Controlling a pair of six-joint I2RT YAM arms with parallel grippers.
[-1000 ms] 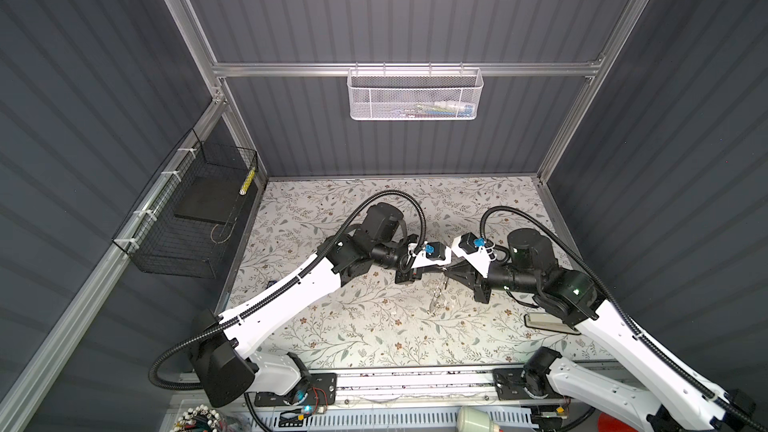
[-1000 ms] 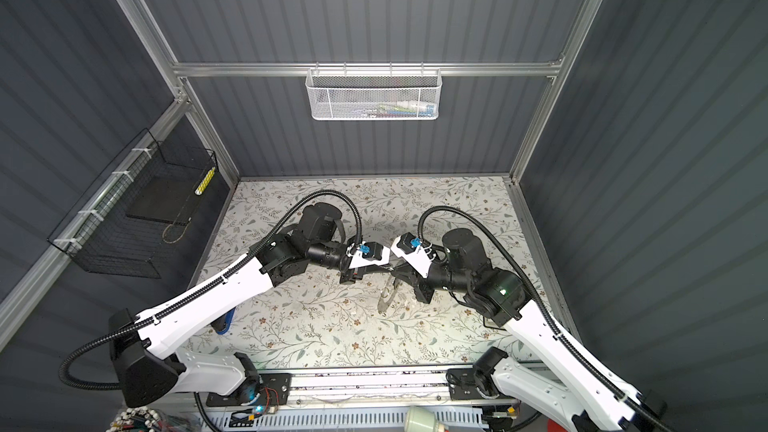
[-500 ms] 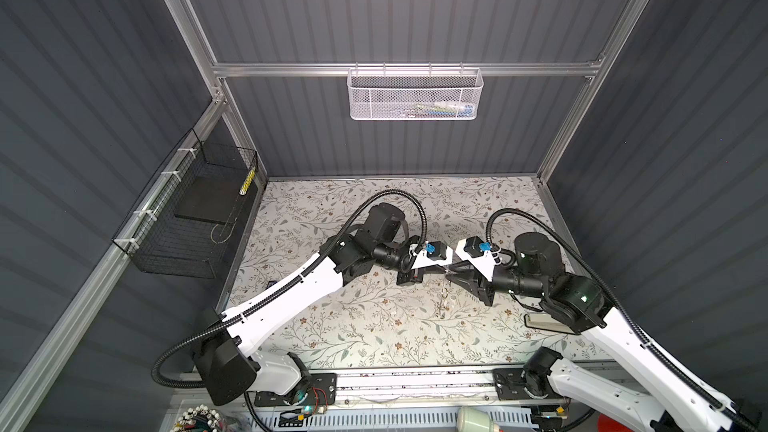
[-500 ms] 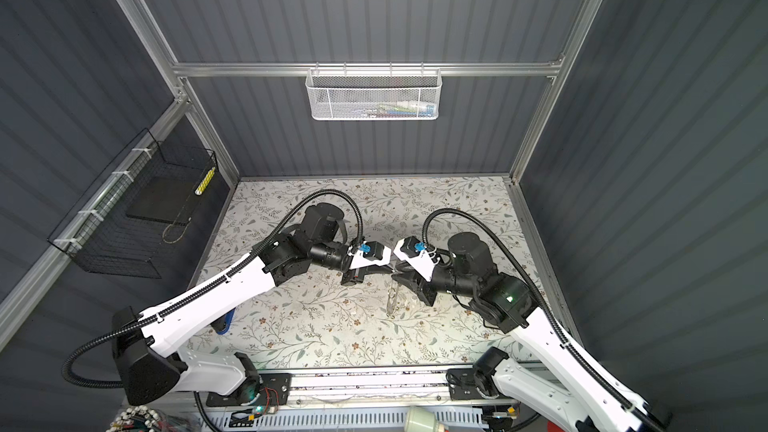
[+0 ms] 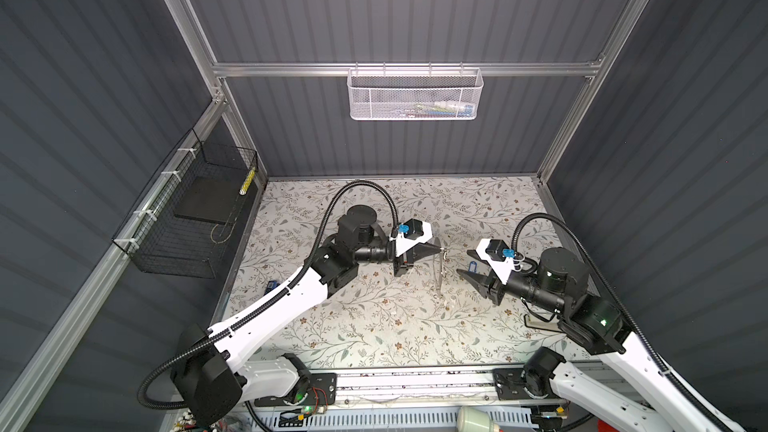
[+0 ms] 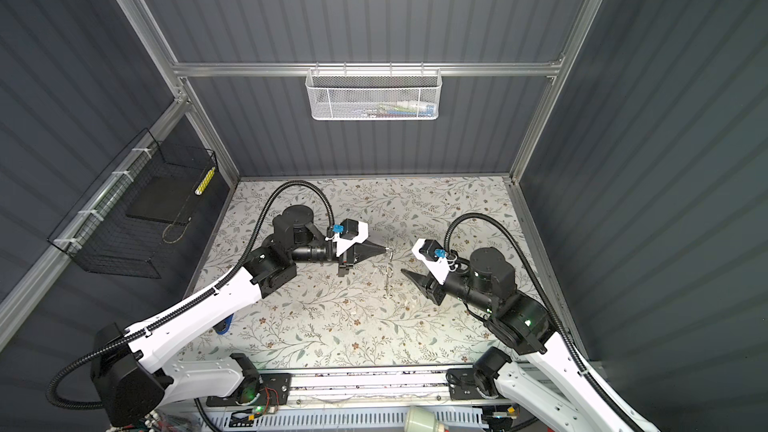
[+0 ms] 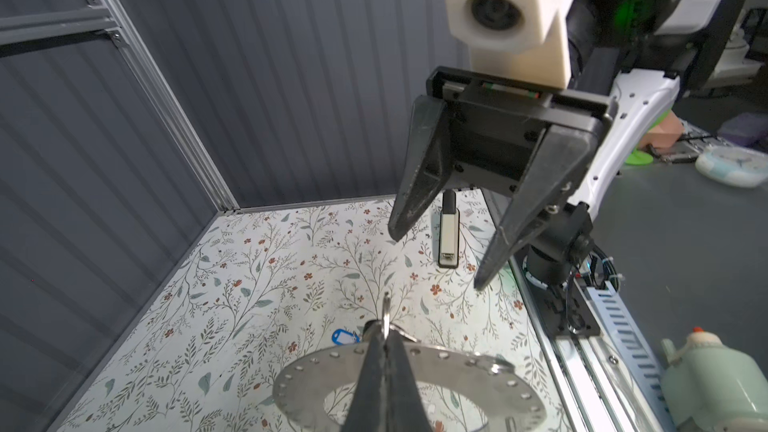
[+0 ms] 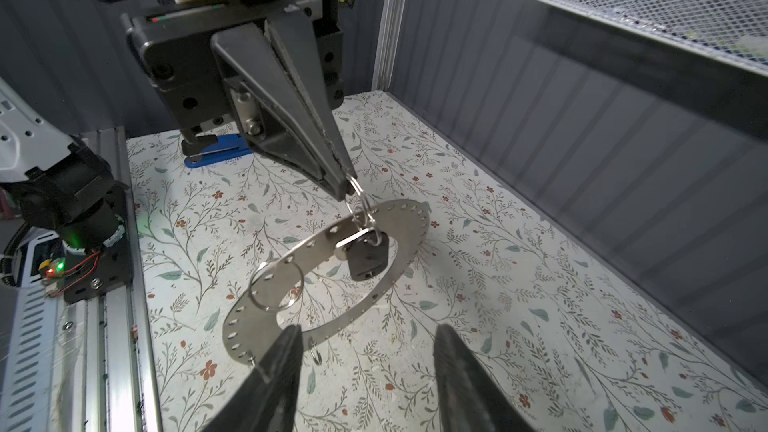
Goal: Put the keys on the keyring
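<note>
My left gripper is shut on a small wire ring. From that ring hang the keyring, a flat grey band with holes, and the black key. In both top views the keyring shows edge-on, above the table. The blue-tagged key lies on the flowered table. My right gripper stands open and empty, to the right of the keyring and apart from it.
A larger split ring and a tiny ring sit on the keyring's band. A blue block lies front left. A silver and black stick lies front right. A black wire basket hangs on the left wall, a white mesh basket on the back wall.
My right gripper has opened and drawn back to the right, away from the left gripper. The keyring now hangs from the left gripper alone, which has risen a little and turned.
</note>
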